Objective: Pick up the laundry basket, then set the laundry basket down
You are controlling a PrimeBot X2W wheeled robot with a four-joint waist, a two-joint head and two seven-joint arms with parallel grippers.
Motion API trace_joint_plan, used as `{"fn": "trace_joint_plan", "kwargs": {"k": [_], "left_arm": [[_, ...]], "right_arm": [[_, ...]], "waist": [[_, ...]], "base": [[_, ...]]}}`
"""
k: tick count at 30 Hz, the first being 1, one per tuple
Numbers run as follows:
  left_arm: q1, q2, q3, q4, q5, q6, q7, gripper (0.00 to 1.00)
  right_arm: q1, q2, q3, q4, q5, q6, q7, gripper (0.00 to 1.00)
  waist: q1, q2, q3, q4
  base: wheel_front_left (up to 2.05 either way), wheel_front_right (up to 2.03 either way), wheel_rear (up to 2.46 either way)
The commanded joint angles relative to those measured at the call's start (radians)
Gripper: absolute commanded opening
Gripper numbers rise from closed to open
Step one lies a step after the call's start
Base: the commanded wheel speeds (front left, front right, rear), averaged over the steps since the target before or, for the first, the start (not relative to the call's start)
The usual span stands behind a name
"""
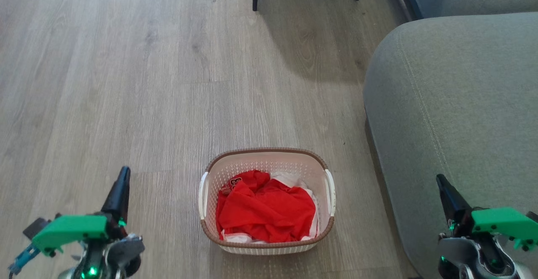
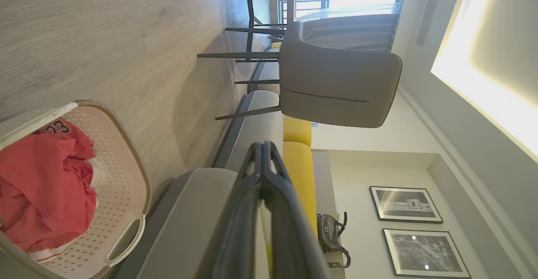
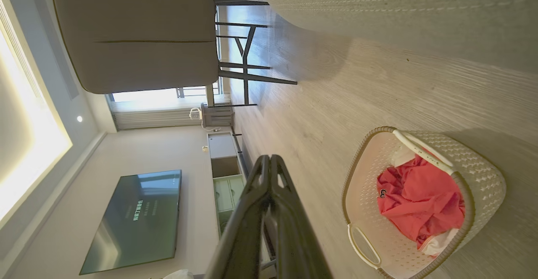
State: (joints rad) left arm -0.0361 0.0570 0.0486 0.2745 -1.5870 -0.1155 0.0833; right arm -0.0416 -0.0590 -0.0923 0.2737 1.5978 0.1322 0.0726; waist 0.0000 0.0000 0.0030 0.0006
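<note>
Basket [image 1: 269,150]: lay between your left claw [image 1: 122,179] and right claw [image 1: 444,187], a handle toward each.
Nearer: left claw.
Grip: both pinched closed, empty.

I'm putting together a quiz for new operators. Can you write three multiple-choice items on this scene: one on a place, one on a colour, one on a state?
1. Where does the laundry basket stand? A: on a table. B: on the wood floor, between the left gripper and the right gripper. C: on a bed.
2. What colour is the top garment in it? A: red. B: blue. C: green.
3. How is the left gripper? A: wide open. B: clamped on a handle. C: shut, holding nothing.
Answers: 1 B, floor planks surround it in the head view. 2 A, red cloth tops the pile. 3 C, its fingers touch in the left wrist view, away from the basket.
</note>
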Motion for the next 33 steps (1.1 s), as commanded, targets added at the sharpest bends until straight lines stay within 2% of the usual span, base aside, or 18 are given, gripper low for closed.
{"fn": "trace_joint_plan", "kwargs": {"k": [1,33], "left_arm": [[-0.069,0.008,0.045,-0.030,-0.032,-0.014,0.013,0.00],[-0.071,0.002,0.053,-0.030,-0.032,-0.015,0.020,0.00]], "right_arm": [[-0.063,-0.016,0.013,-0.031,0.033,-0.002,0.012,0.00],[-0.064,-0.008,0.001,-0.030,0.029,-0.002,0.023,0.00]], "waist": [[0.0000,0.0000,0.000,0.000],[0.0000,0.0000,0.000,-0.001]], "base": [[0.00,0.00,0.00],[0.00,0.00,0.00]]}}
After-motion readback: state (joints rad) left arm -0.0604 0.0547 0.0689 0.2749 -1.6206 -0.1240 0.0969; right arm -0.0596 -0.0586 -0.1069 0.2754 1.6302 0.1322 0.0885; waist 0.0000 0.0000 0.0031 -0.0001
